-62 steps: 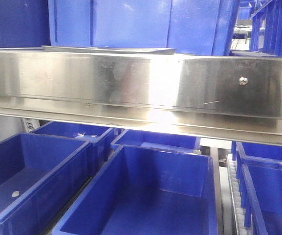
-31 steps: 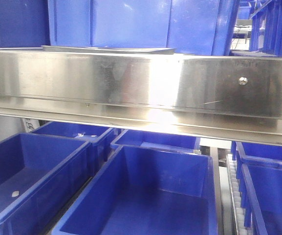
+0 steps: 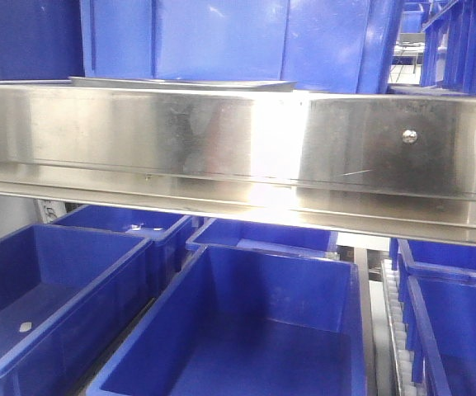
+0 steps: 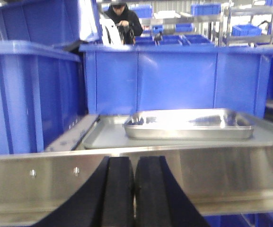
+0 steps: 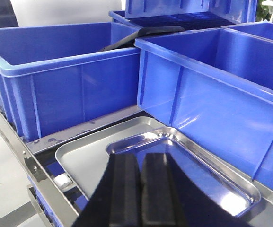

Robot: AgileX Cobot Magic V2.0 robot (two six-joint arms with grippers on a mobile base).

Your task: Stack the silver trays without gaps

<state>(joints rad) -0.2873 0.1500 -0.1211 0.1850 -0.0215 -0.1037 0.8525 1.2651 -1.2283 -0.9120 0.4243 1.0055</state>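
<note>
In the left wrist view a mirror-shiny silver tray (image 4: 188,124) lies on a wider, duller silver tray (image 4: 105,135) on the shelf behind the steel rail (image 4: 231,165). My left gripper (image 4: 134,161) is shut and empty, in front of the rail and short of the trays. The right wrist view shows the same pair, the shiny tray (image 5: 209,168) resting inside the larger tray (image 5: 86,158) toward its far side. My right gripper (image 5: 139,158) hovers over the shiny tray's near end, shut on nothing. The front view shows only a thin tray edge (image 3: 180,82) above the rail.
Tall blue bins (image 5: 65,80) (image 5: 221,90) flank the trays on the shelf, and another blue bin (image 4: 174,78) stands behind them. The steel rail (image 3: 238,148) crosses the front view. Open blue bins (image 3: 246,330) sit on the lower level.
</note>
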